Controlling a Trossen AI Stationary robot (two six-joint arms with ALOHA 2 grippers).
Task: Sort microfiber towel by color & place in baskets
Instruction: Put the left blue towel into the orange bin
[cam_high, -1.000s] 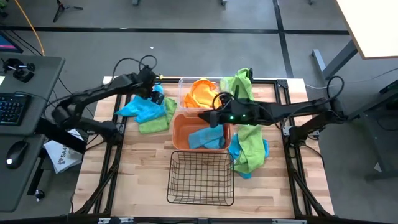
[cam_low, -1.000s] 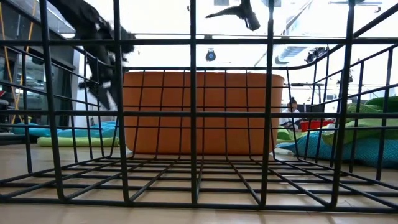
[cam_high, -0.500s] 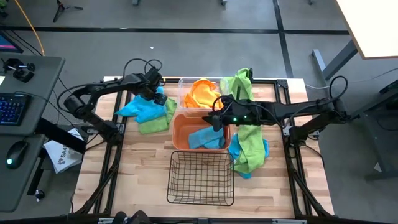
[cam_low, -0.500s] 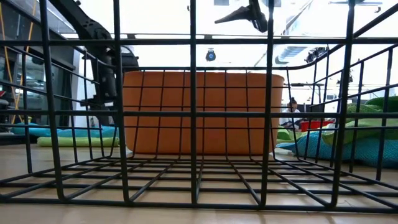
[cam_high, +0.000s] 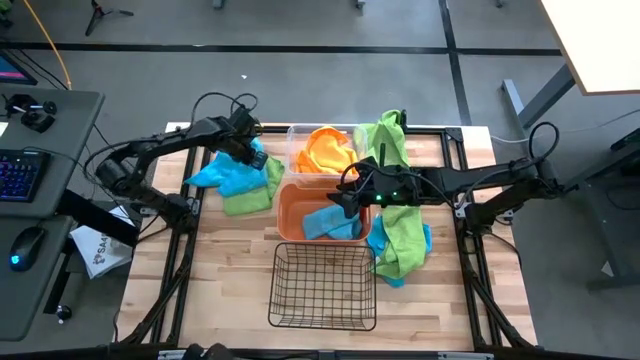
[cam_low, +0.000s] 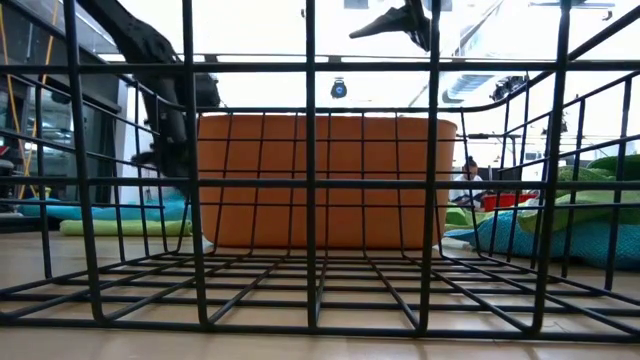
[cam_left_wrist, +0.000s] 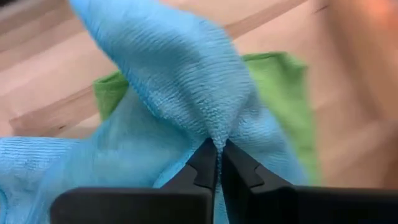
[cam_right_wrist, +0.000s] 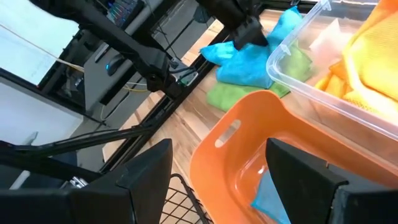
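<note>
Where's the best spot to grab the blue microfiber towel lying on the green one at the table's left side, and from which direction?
Pinch the raised fold at the middle of the blue microfiber towel, coming down from above. The cloth peaks into a ridge there, clear of the green microfiber towel beneath, so only blue gets caught. The left claw is already shut on that ridge.

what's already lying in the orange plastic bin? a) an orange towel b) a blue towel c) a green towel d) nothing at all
b: the high view shows a blue microfiber towel lying inside the orange plastic bin, while the orange towels sit in the clear plastic bin behind it.
</note>
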